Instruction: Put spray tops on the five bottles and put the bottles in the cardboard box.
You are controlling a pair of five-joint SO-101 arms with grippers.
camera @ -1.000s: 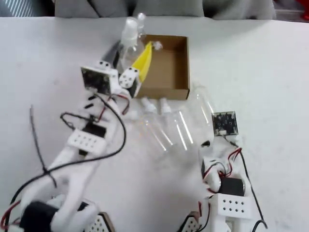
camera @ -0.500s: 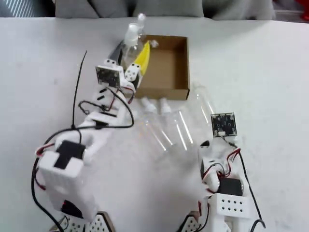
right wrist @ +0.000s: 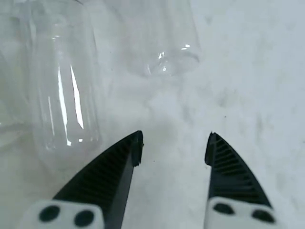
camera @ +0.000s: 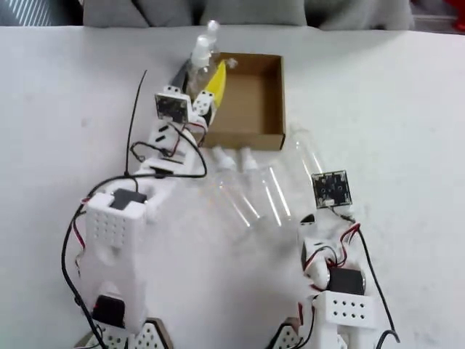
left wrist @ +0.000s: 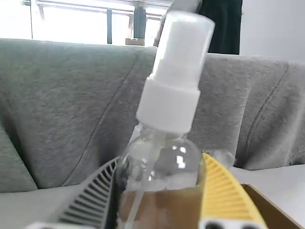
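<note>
My left gripper (left wrist: pixel 159 191) is shut on a clear bottle (left wrist: pixel 162 162) with a white spray top (left wrist: pixel 174 90), held upright between its grey and yellow fingers. From above, that bottle (camera: pixel 197 64) stands at the left rim of the cardboard box (camera: pixel 247 138), with the yellow finger (camera: pixel 216 89) over the box's edge. Three clear bottles lie on the table in front of the box (camera: pixel 236 190) (camera: pixel 267 185) (camera: pixel 306 158); two of them show white tops. My right gripper (right wrist: pixel 174 145) is open low over the table, just short of two lying bottles (right wrist: pixel 64 90) (right wrist: pixel 162 38).
A small white piece (camera: pixel 232 67) sits in the box's far left corner. A grey sofa (left wrist: pixel 57 105) runs behind the table's far edge. The right arm's wrist (camera: pixel 330 189) hangs to the right of the lying bottles. Loose black cables (camera: pixel 134 131) rise from the left arm.
The left arm has swung right and stretched toward the box, carrying the bottle closer to the box's left rim. The right wrist has shifted slightly left.
</note>
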